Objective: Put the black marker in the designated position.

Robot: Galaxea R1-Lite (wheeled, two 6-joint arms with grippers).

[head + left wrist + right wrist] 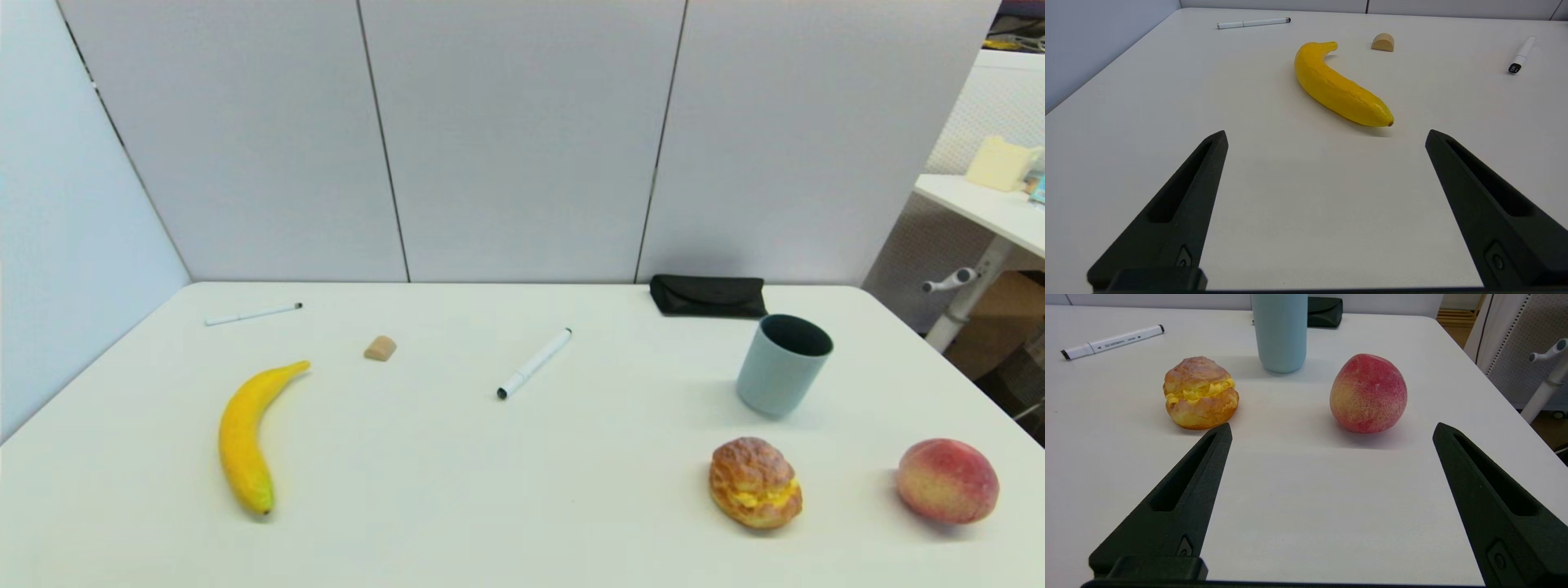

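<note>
You have the white table (pixel 522 490) carrying the banana (pixel 243 441) at your left and the black marker (pixel 535 363) lying loose mid-table, while left gripper (pixel 1326 136) and right gripper (pixel 1332 428) hang spread wide, holding nothing, near the front edge.

Yellow banana (pixel 243 438), pale blue cup (pixel 782 364), red-yellow peach (pixel 947 480), black case (pixel 708 296)

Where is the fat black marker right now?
In the head view, the black marker lies flat mid-table, between the tan block and blue cup.
</note>
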